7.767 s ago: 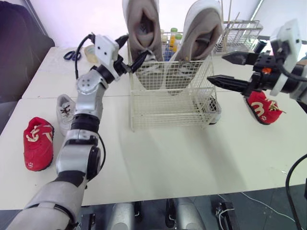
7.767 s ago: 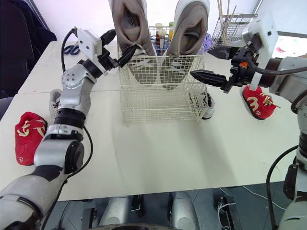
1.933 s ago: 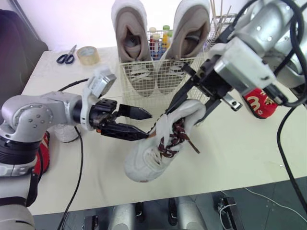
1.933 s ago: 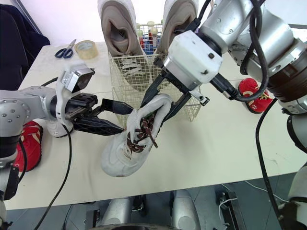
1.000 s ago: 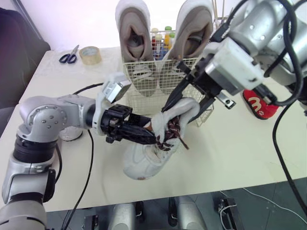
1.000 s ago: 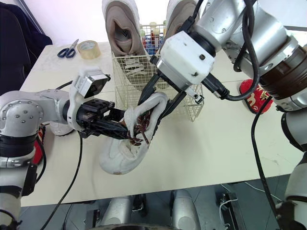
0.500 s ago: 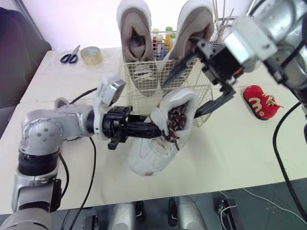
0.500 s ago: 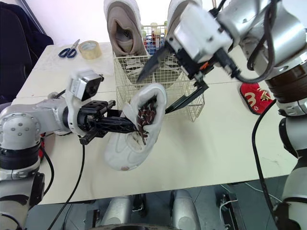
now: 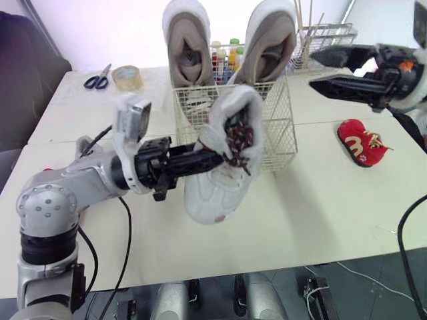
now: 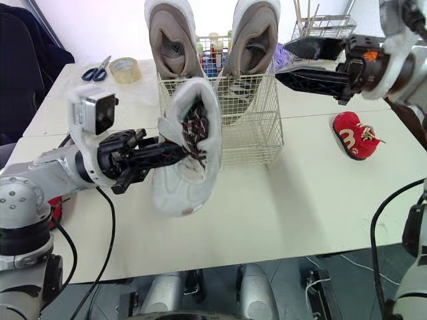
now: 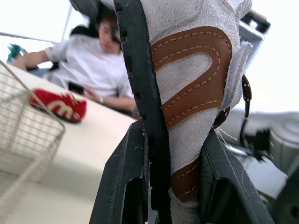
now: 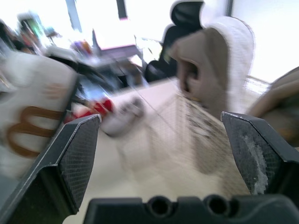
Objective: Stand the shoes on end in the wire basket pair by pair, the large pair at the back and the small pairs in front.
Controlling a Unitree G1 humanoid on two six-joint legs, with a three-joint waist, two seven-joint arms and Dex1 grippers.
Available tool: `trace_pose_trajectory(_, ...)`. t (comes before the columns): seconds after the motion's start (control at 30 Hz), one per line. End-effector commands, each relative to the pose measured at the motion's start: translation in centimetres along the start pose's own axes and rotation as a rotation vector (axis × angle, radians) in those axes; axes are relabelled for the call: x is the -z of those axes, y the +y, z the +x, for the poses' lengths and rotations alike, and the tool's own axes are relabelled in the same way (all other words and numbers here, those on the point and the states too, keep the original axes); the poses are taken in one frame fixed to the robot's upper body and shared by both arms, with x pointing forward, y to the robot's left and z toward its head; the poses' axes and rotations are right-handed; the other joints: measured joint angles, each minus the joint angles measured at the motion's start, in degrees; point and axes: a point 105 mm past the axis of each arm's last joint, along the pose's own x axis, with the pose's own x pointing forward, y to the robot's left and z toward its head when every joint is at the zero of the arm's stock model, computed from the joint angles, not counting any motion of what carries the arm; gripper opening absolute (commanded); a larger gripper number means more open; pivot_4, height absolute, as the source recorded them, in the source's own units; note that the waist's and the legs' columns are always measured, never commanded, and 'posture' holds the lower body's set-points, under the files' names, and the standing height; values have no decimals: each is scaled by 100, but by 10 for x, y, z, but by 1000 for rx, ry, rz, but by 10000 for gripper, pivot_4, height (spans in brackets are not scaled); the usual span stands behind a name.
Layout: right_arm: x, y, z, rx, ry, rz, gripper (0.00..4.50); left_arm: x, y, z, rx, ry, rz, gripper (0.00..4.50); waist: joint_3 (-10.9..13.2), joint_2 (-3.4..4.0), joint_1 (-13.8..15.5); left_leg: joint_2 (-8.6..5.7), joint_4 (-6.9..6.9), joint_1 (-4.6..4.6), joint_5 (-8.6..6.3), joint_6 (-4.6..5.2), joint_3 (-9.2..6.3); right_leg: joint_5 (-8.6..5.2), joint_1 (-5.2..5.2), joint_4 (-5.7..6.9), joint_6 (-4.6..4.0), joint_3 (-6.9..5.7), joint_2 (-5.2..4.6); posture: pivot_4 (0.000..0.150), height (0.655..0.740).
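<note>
Your table (image 9: 320, 200) carries the wire basket (image 9: 277, 137) at its far middle. The large pair (image 9: 189, 47) stands on end along the basket's far side, which leaves the near strip for small pairs. The white shoe (image 9: 223, 173) hangs toe-down just in front of the basket's near left wall. It looks lifted off the table, probably to clear the rim. Your left gripper (image 9: 203, 159) is clamped tight on the shoe's side wall beside the opening. Your right gripper (image 9: 313, 69) hovers spread wide and empty, right of the basket. A red shoe (image 9: 362, 141) lies on the table at right.
</note>
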Motion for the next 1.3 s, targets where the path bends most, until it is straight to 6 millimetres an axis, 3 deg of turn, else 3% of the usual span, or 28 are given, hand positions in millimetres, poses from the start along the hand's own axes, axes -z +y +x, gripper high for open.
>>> trace_pose_trajectory(0.03,9,19,15,-89,-123,168,44893,-11,12,2,-33,-87,62,8548,-5,-8,2,2,0,8,0,0,-1,0,8,0,0,0,4,1500,7400)
trace_pose_trajectory(0.2,31,27,35,-123,-157,313,44893,-5,28,14,-24,-81,115,8548,-6,-9,47,0,2,4,0,4,0,1,5,1,2,1,7,1500,7400)
trace_pose_trajectory(0.37,34,34,47,-154,-149,365,44893,-4,36,25,-24,-77,200,8548,-7,-9,117,-1,2,2,-4,10,2,3,5,-6,5,2,9,1500,7400)
trace_pose_trajectory(0.83,38,42,59,-204,-62,345,44893,8,29,32,15,-30,237,8548,-7,-9,122,3,0,1,-16,30,0,3,3,-6,5,2,13,1500,7400)
trace_pose_trajectory(0.93,44,42,62,-204,-27,336,36396,7,29,32,17,-31,239,8548,-7,-10,123,3,0,1,-19,35,0,3,3,-6,5,2,13,1500,7400)
trace_pose_trajectory(1.1,41,46,62,-231,-50,339,13036,10,30,32,16,-16,233,8548,-7,-9,122,3,0,1,-20,37,0,3,3,-6,5,2,13,1500,7400)
trace_pose_trajectory(1.2,37,49,61,-251,-62,332,3872,12,34,29,6,-1,209,19992,-7,-10,120,4,0,1,-20,37,0,3,2,-6,5,2,13,1500,7400)
trace_pose_trajectory(1.3,34,50,60,-255,-69,318,3580,10,37,28,-32,-10,220,34647,-7,-9,124,4,0,1,-20,37,0,3,2,-6,5,2,13,1500,7400)
